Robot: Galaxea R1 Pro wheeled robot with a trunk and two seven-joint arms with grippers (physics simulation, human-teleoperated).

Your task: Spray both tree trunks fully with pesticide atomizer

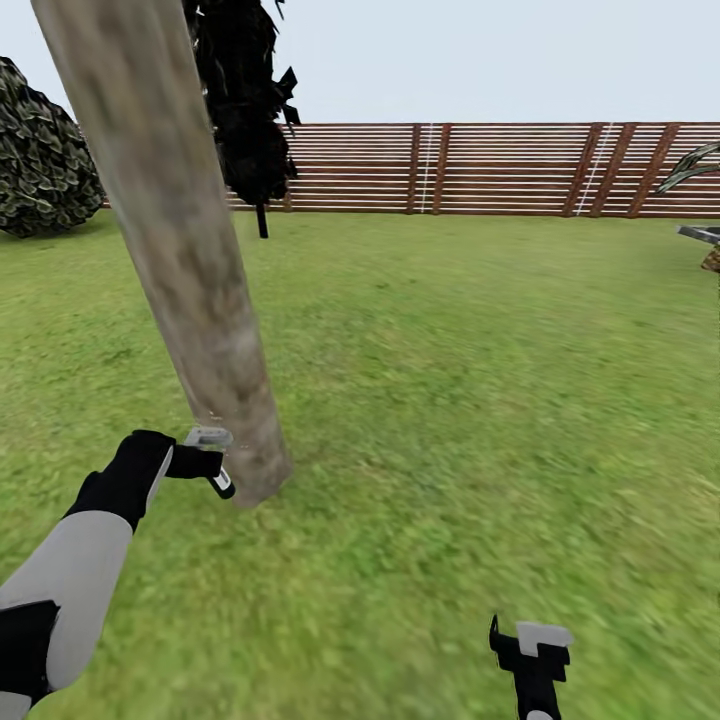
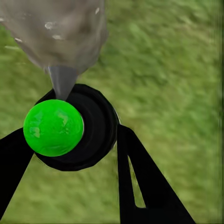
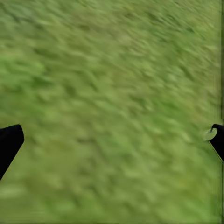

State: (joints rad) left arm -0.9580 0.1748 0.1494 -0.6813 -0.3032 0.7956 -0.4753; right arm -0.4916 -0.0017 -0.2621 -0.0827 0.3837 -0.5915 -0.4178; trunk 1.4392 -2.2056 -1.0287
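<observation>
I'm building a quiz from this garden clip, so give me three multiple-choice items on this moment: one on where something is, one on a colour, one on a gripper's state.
1. Where is the left gripper in the head view?
A. beside the base of the tree trunk
B. against the fence
C. over a stone slab

2. What colour is the round cap on the atomizer in the left wrist view?
A. red
B. bright green
C. white

3. How is the right gripper in the right wrist view?
A. shut on the atomizer
B. shut on a branch
C. open over grass

Answers:
1 A, the gripper sits close to the foot of the thick trunk.
2 B, a glossy green ball shows on the black body.
3 C, its fingers stand far apart with bare lawn between them.
</observation>
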